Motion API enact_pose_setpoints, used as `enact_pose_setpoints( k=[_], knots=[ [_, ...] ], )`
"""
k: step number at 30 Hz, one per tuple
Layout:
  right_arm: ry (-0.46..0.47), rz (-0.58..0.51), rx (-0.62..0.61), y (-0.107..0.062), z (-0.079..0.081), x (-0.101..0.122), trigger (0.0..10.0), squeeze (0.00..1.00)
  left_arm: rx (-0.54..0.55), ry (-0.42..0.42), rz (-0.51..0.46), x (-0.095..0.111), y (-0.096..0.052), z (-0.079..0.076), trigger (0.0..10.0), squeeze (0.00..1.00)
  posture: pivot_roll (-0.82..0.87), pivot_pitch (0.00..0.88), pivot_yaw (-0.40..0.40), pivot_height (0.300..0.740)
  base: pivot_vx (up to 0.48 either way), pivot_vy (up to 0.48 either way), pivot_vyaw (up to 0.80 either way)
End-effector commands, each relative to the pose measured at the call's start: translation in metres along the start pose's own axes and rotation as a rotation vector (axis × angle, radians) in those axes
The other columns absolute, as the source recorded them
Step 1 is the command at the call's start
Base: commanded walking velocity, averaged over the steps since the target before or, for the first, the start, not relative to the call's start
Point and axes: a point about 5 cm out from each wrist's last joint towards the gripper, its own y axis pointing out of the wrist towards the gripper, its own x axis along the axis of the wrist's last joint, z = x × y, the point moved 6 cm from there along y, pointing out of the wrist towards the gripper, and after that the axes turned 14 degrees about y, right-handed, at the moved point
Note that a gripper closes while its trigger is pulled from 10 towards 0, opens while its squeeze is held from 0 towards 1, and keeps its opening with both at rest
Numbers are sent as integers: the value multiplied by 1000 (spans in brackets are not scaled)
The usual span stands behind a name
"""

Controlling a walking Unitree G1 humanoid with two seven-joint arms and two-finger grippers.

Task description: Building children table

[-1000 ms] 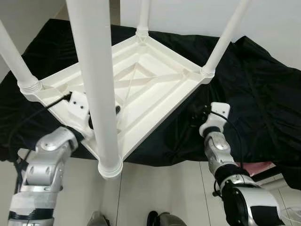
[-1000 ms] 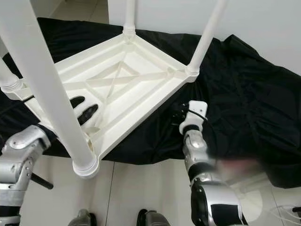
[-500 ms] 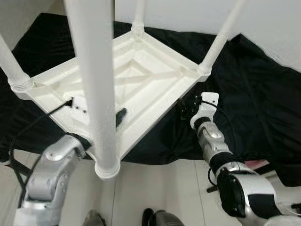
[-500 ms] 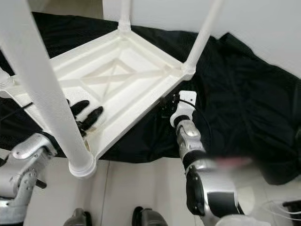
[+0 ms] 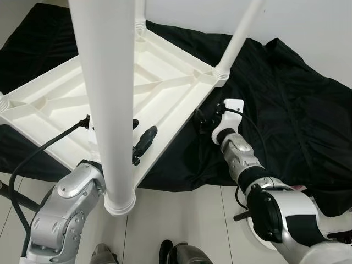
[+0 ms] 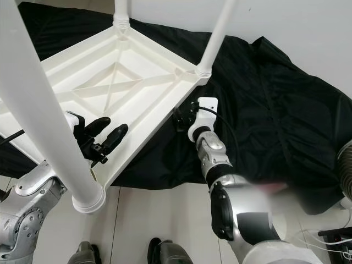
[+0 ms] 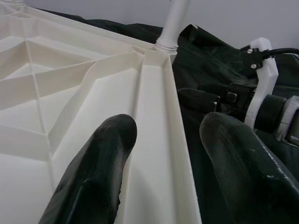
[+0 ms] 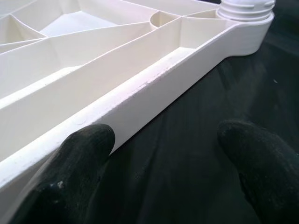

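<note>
Your white plastic children's table [image 5: 110, 93] lies upside down on a black cloth [image 5: 291, 110] spread over a work table, ribbed underside up, legs pointing at the camera.

Near leg [image 5: 107, 104]: thick white tube rising straight up from the near corner. It cuts across your head views and hides part of the left arm and the table's near rim.

Far right leg [image 6: 217, 33] stands in its socket at the right corner; another leg [image 6: 121, 11] stands at the far corner.

Left end effector [image 6: 104, 135]: fingers spread wide, both above the table's ribbed underside, inside the near right rim. In the left wrist view one finger [image 7: 91, 172] sits inside the frame over the rib channel; the other [image 7: 247, 163] shows against the cloth beyond the rim. A black cable [image 5: 44, 151] runs back along that arm.

Right end effector [image 6: 184, 116]: low over the cloth, just beside the same rim, nearer the right corner leg. Open wide; in the right wrist view one fingertip [image 8: 79, 158] is at the rim's outer wall, touching or nearly so, the other [image 8: 257, 154] over bare cloth.

Shoes [image 5: 176, 254] at the bottom edge of the head views. A grey ribbed hose [image 6: 344, 170] and white cords lie at the right edge, off the cloth.
</note>
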Motion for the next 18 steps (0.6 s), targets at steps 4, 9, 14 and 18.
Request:
enact_pose_setpoints(
  k=[4, 9, 14, 18],
  knots=[
    [-37, -14, -24, 2, 0, 4, 10000, 0, -28, -12, -3, 4, 4, -11, 10000, 0, 192, 154, -184, 740, 0, 0, 0],
    [-50, -31, -53, -1, -9, 6, 10000, 0, -22, -13, 8, 3, 3, -10, 10000, 0, 191, 154, -182, 740, 0, 0, 0],
    [-9, -118, -138, -17, -44, 14, 10000, 0, 42, -3, 34, -8, 1, 15, 10000, 0, 168, 136, -153, 740, 0, 0, 0],
    [56, -185, -208, -43, -82, 12, 10000, 0, 123, -45, 49, -19, -2, 47, 10000, 0, 145, 120, -127, 740, 0, 0, 0]
  ],
)
